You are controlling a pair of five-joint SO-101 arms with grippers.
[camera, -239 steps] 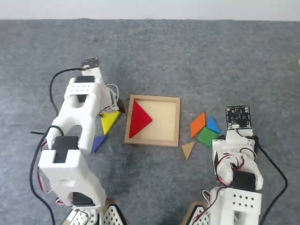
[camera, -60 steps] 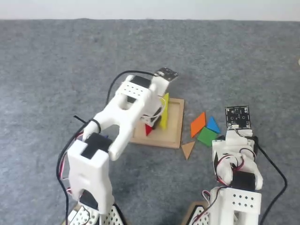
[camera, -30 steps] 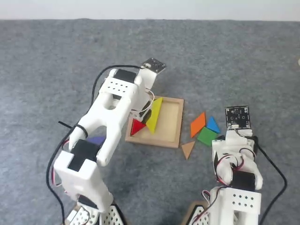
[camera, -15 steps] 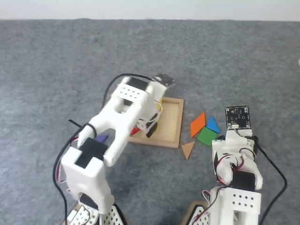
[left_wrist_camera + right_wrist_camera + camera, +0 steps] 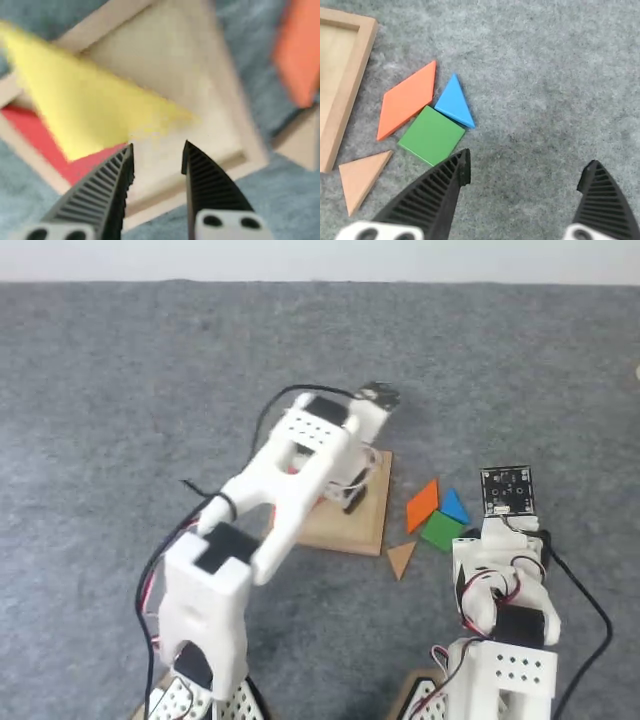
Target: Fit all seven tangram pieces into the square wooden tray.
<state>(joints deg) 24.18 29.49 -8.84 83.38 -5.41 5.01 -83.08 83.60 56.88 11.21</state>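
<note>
The square wooden tray (image 5: 368,528) (image 5: 200,85) lies mid-table, with the left arm stretched over it. Inside it a yellow triangle (image 5: 85,110) lies aslant, partly overlapping a red triangle (image 5: 92,165). My left gripper (image 5: 157,155) (image 5: 355,492) hangs open just above the tray floor beside the yellow piece, with nothing between its fingers. To the right of the tray, an orange parallelogram (image 5: 406,106) (image 5: 422,505), a blue triangle (image 5: 454,102), a green square (image 5: 432,136) and a tan triangle (image 5: 362,175) lie on the cloth. My right gripper (image 5: 528,162) is open above bare cloth beside them.
Grey cloth covers the whole table (image 5: 150,360). The right arm's base and body (image 5: 500,620) stand at the front right, and the left arm's base at the front left. There is open cloth behind the tray and at the far right.
The left arm has swung right across the tray. The yellow triangle it carried now lies in the tray, out of the gripper. The right arm has not moved.
</note>
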